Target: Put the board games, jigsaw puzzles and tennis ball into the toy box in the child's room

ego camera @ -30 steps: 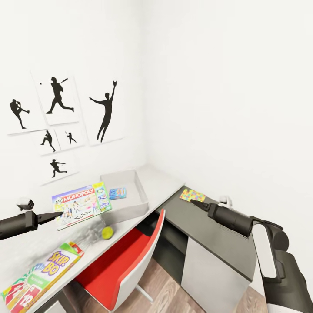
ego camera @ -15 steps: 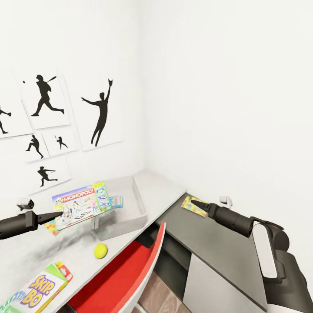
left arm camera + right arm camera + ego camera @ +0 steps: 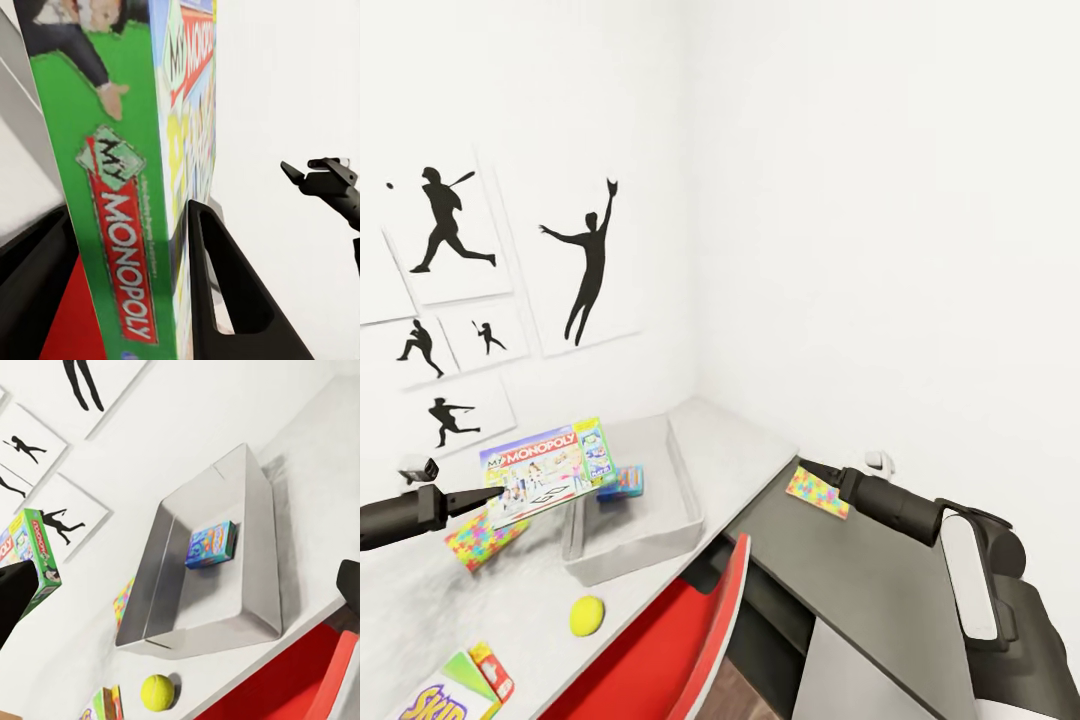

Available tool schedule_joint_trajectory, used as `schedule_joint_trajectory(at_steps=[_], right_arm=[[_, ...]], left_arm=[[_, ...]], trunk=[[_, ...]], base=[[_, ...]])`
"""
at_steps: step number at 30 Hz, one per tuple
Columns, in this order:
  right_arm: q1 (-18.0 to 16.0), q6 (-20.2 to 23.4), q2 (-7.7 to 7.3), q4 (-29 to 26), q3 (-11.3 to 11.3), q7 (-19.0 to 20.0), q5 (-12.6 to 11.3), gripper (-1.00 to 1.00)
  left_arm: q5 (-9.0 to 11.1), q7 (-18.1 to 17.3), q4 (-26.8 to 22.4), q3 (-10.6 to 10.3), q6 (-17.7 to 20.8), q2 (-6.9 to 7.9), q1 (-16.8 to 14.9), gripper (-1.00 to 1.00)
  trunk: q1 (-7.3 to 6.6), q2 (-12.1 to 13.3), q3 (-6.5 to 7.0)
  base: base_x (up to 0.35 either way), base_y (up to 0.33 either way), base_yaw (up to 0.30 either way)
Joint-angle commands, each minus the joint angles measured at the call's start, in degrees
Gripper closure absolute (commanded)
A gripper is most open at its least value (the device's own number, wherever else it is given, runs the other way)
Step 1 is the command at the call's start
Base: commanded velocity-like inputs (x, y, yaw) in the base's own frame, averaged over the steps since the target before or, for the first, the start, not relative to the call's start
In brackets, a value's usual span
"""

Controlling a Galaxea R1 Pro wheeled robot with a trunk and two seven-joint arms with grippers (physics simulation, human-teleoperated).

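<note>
My left gripper (image 3: 488,492) is clenched on the Monopoly box (image 3: 547,470), its fingers pinching one edge, so the flat box hangs nearly upright in the air just above the near-left rim of the toy box (image 3: 678,470). The toy box sits toward the far corner of the table (image 3: 745,440), with one small blue box (image 3: 211,544) already lying on its floor.

My right gripper (image 3: 812,471) reaches over the lower dark cabinet (image 3: 880,580), its jaws open and empty in the air, clear of the jigsaw puzzle (image 3: 818,492) lying there.

The other puzzle (image 3: 482,537) lies on the tabletop left of the bin, the tennis ball (image 3: 587,615) rests near the table's front edge, and the Skip-Bo box (image 3: 452,690) sits at the near-left end.

My worry: I hold the game box by one edge only, so it could pivot or slip. Released too early, it may catch the flared rim and slide onto the tabletop, perhaps nudging the ball off the front edge.
</note>
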Motion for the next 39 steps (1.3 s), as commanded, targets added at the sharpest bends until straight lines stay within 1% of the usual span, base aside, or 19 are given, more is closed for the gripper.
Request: schedule_joint_trajectory(at_steps=[1, 8, 16, 22, 39], right_arm=[[-0.07, 0.28, 0.01, -0.02, -0.09, 0.45, 0.33, -1.00], [-0.07, 0.28, 0.01, -0.02, -0.09, 0.45, 0.33, -1.00], [-0.07, 0.28, 0.01, -0.02, -0.09, 0.45, 0.33, -1.00], [-0.11, 0.28, 0.01, -0.02, -0.11, 0.45, 0.33, -1.00], [-0.08, 0.28, -0.01, 0.04, -0.25, 0.45, 0.33, -1.00]], left_arm=[[-0.05, -0.27, -0.01, -0.01, 0.63, -0.01, -0.05, 1.00], [-0.05, -0.27, -0.09, 0.02, 0.68, 0.01, -0.05, 1.00], [-0.02, -0.27, -0.36, 0.06, 0.68, 0.04, -0.05, 1.00], [-0.04, -0.27, -0.46, 0.05, 0.68, 0.04, -0.05, 1.00], [-0.04, -0.27, -1.19, 0.06, 0.68, 0.04, -0.05, 1.00]], trunk=[[0.04, -0.14, -0.14], [0.04, -0.14, -0.14], [0.04, -0.14, -0.14], [0.04, -0.14, -0.14], [0.04, -0.14, -0.14]], base=[[0.027, -0.005, 0.000], [0.009, 0.016, 0.019], [0.007, 0.002, 0.239], [0.132, 0.000, 0.224], [0.158, 0.000, 0.017]])
